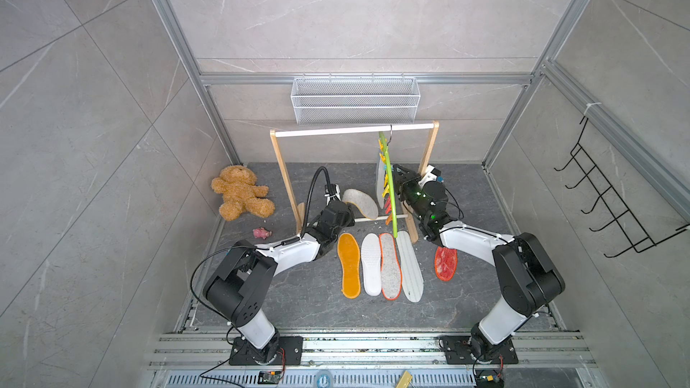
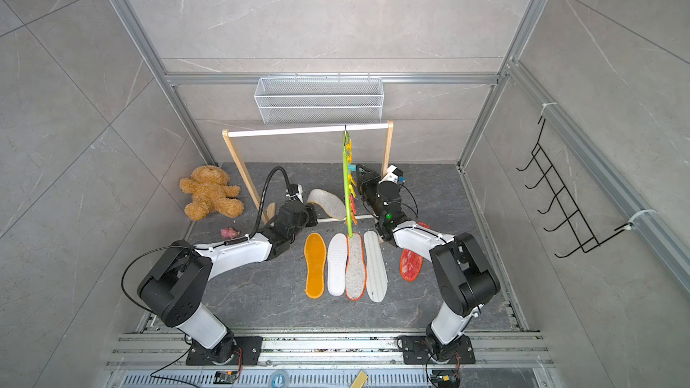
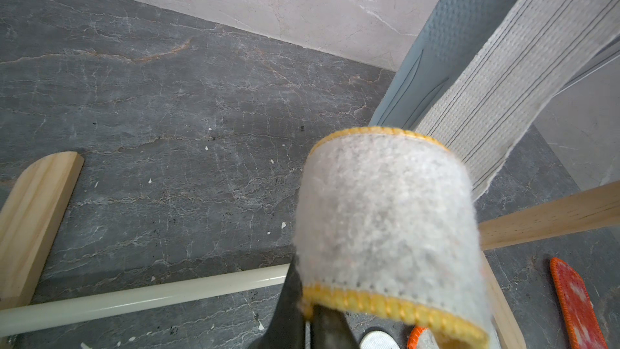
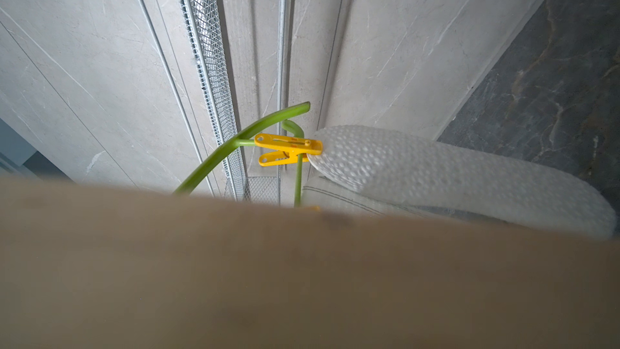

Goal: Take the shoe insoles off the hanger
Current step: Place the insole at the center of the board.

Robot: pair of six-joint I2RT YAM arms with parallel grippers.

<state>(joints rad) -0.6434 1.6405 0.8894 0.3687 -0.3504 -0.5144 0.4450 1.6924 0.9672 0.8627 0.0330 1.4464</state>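
— So, what are the jaws of the left gripper (image 3: 310, 313) doing?
— Pressed together on the yellow-stitched edge of the beige-grey felt insole (image 3: 385, 213), which arches up from the grip beside the wooden rack (image 1: 285, 181).
— And the right gripper (image 1: 401, 175)?
— Just beside the hanger (image 1: 390, 188). Whether its jaws are spread I cannot tell; a blurred tan surface fills the lower part of its wrist view.
— Where is the hanger?
— Hooked on the rack's white rail (image 1: 336, 131), with a pale striped insole (image 3: 503, 95) and the blue-grey insole (image 3: 453, 28) clipped to it.
— The others?
— Flat on the worktop (image 1: 298, 293), side by side: orange-yellow insole (image 1: 349, 265), white insole (image 1: 370, 265), orange-rimmed grey insole (image 1: 390, 266), second striped insole (image 1: 409, 266). The red mesh insole (image 1: 446, 265) lies apart, partly under the right arm.
— Any container?
— A white mesh basket (image 1: 354, 100) on the back wall, above the rack.
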